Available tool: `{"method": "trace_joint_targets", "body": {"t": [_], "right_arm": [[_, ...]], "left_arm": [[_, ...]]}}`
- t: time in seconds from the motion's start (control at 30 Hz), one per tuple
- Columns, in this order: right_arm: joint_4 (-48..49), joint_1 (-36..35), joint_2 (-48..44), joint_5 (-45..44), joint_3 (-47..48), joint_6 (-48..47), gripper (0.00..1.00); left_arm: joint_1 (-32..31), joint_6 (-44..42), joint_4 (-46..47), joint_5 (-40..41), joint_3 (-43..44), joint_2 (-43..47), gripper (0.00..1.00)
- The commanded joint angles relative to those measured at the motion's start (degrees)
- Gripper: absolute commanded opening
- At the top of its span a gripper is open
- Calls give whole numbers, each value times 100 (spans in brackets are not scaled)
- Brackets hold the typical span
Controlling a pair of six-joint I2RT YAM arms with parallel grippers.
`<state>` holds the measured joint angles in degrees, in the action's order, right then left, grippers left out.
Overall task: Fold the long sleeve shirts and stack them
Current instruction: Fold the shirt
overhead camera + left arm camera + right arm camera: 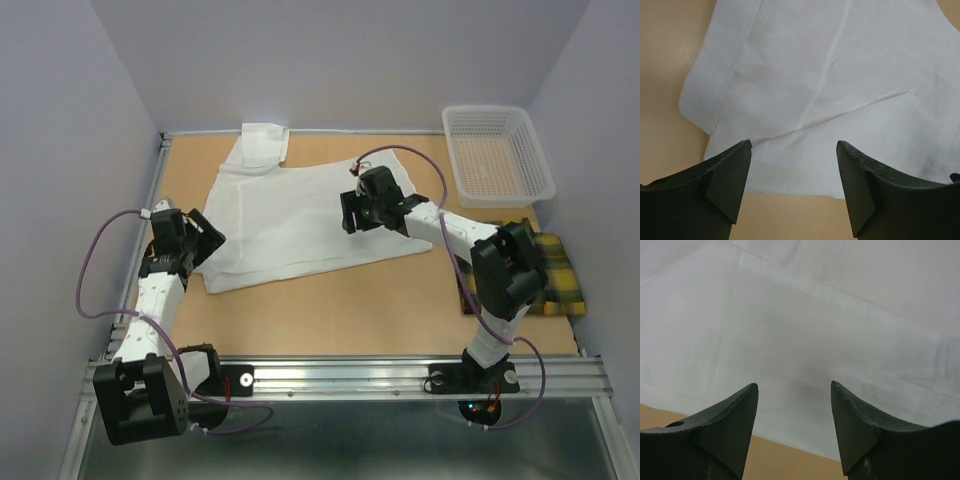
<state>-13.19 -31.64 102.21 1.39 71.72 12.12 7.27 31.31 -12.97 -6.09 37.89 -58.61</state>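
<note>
Top external view showed the white shirt (290, 215) spread across the middle of the surface (350, 310), the plaid shirt (555, 285) at its right edge. The left hand (792, 167) and right hand (794, 407) hung released; a one-layer pinch could skew the fold.

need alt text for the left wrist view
Open and empty, the left gripper frames the edge of a creased white shirt lying on a tan table.

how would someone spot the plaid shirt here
Start at the table and go to its right edge, nearer than the mesh basket. The plaid shirt lies there, partly behind the right arm. It is yellow and dark checked, unlike the plain white shirt mid-table.
</note>
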Motion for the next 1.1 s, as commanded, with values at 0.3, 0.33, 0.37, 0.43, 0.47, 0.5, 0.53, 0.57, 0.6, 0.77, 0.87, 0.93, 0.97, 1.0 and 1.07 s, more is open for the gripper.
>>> {"method": "trace_joint_targets", "body": {"t": [0.3,0.33,0.37,0.43,0.47,0.5,0.53,0.57,0.6,0.77,0.87,0.93,0.97,1.0,1.07], "right_arm": [[-87,-914,483,-508,342,10,61],[-87,-932,510,-517,334,18,61],[-87,-932,519,-534,325,19,61],[-96,-941,545,-569,264,36,61],[-96,-941,554,-596,228,45,61],[-113,-949,563,-605,106,45,62],[-122,-949,545,-613,44,80,62],[-131,-949,537,-631,-139,97,62],[-131,-949,510,-622,-228,115,62],[-201,-949,221,-631,-922,308,62],[-525,-949,-60,-518,-1318,483,62],[-728,-967,-227,-403,-1468,598,62],[-842,-1002,-411,-315,-1703,720,62],[-878,-1020,-526,-288,-1810,800,62],[-983,-1063,-789,-218,-2134,975,62]], "left_arm": [[-1631,621,190,564,395,-1090,73],[-1745,761,259,565,334,-1291,71],[-1781,841,286,565,290,-1380,70],[-1790,964,365,775,141,-1495,69],[-1790,1008,426,828,-60,-1556,67],[-1790,1087,436,933,-149,-1574,67],[-1790,1105,436,960,-333,-1575,65],[-1790,1140,427,995,-422,-1566,65],[-1790,1175,410,1004,-501,-1548,64],[-1782,1413,296,908,-931,-1391,62],[-1781,1395,7,802,-907,-1268,62],[-1773,1422,-240,890,-836,-1188,61],[-1773,1439,-397,873,-810,-1092,62],[-1773,1457,-495,864,-809,-1048,62],[-1773,1509,-723,802,-853,-916,62]]}}
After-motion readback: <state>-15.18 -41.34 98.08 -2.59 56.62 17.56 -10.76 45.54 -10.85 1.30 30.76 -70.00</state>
